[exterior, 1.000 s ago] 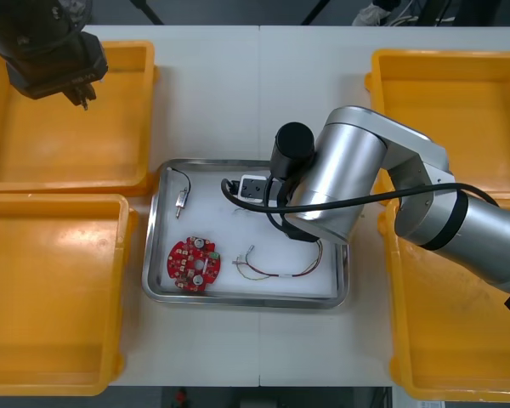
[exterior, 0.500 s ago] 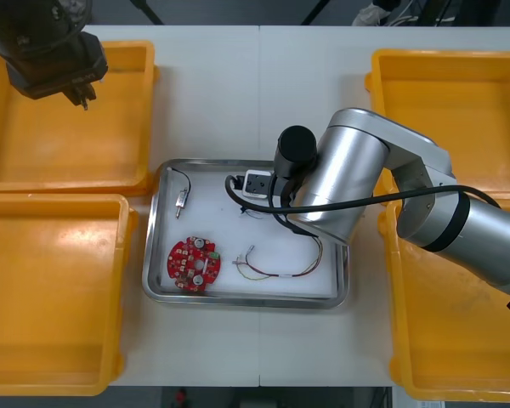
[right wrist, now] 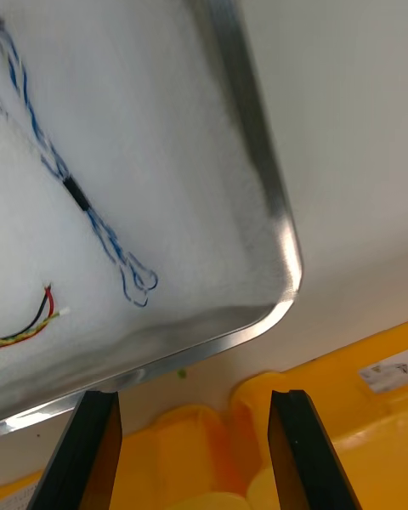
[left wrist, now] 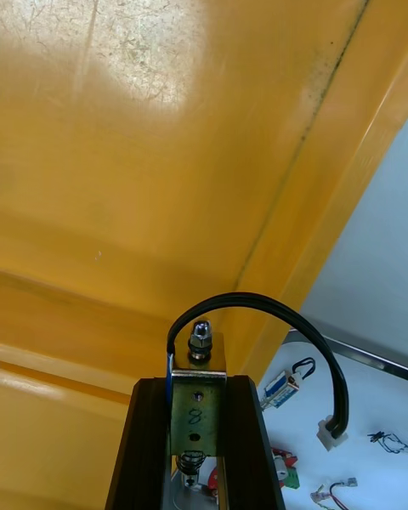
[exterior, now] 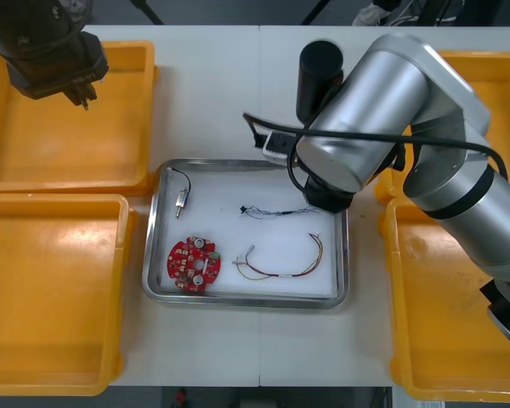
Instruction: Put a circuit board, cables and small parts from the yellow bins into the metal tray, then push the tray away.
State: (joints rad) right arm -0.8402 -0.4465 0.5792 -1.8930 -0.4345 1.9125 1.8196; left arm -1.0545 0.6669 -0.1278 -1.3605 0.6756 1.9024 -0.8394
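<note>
The metal tray (exterior: 157, 246), white inside, holds a round red circuit board (exterior: 193, 262), a small metal part on a black cable (exterior: 181, 194), a twisted blue and white cable (exterior: 276, 211) and a red and yellow cable (exterior: 282, 265). My right arm (exterior: 365, 119) hangs over the tray's far right corner. In its wrist view the right gripper (right wrist: 191, 450) is open and holds nothing, above the tray's rim (right wrist: 255, 161) with the blue and white cable (right wrist: 85, 204) beyond. My left gripper (exterior: 78, 92) hovers over the far left yellow bin (exterior: 34, 144), shut on a small metal part (left wrist: 197, 382) with a looping black cable (left wrist: 280, 314).
Two yellow bins (exterior: 42, 289) flank the tray on the left and two (exterior: 442, 314) on the right; the right pair's rounded corners (right wrist: 255, 425) lie just under the right gripper. White table stretches beyond the tray's far edge.
My right arm has lifted and pulled back towards the far right, and its gripper has opened. The blue and white cable now lies uncovered in the tray. The left arm has not moved.
</note>
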